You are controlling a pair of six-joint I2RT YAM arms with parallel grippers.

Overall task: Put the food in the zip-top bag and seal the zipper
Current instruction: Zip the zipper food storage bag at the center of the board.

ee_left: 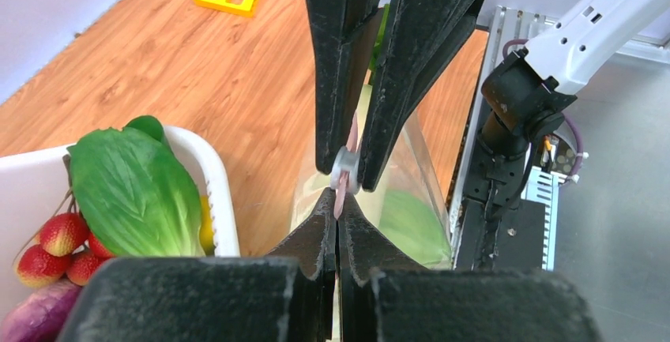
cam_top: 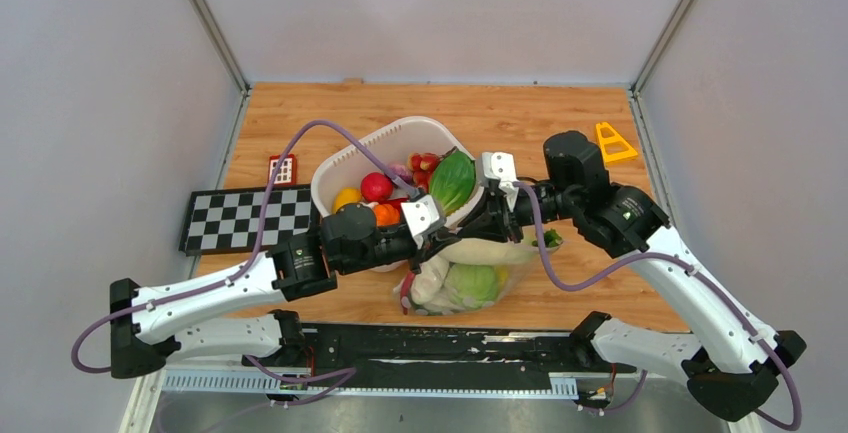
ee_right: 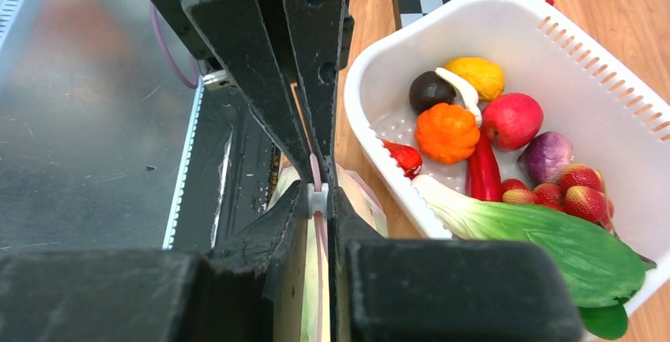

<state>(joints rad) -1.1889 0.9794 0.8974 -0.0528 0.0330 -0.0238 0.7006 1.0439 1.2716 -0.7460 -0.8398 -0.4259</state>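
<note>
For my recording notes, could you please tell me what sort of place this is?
Probably a robot test cell: a wooden table boxed in by plain grey walls, two robot arms at its near edge, and toy food in a tub.

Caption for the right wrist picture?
Right gripper and left gripper pinch the pink zipper beside a white tub of toy food.

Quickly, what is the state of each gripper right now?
Left gripper: closed, pinching the zipper.
Right gripper: closed on the zipper too, facing the left one.
</note>
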